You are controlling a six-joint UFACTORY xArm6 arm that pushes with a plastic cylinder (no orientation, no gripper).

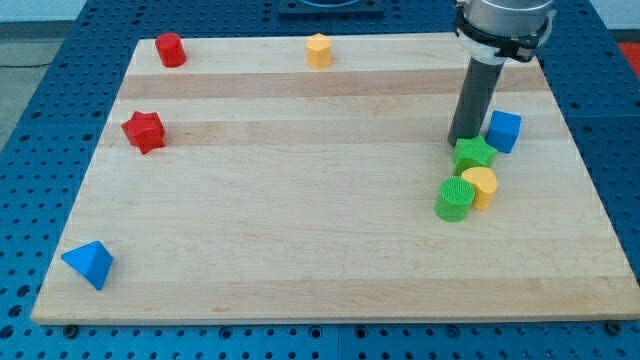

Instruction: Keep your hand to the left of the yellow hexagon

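The yellow hexagon stands near the view's top edge of the wooden board, a little left of centre-right. My tip is far to the view's right of it and lower, touching or almost touching the top-left of a green star block. A blue cube sits just right of the rod. The rod hangs from the arm's grey end at the view's top right.
A yellow heart and a green cylinder sit together below the green star. A red cylinder is at top left, a red star at left, a blue pyramid at bottom left. The wooden board lies on a blue pegboard.
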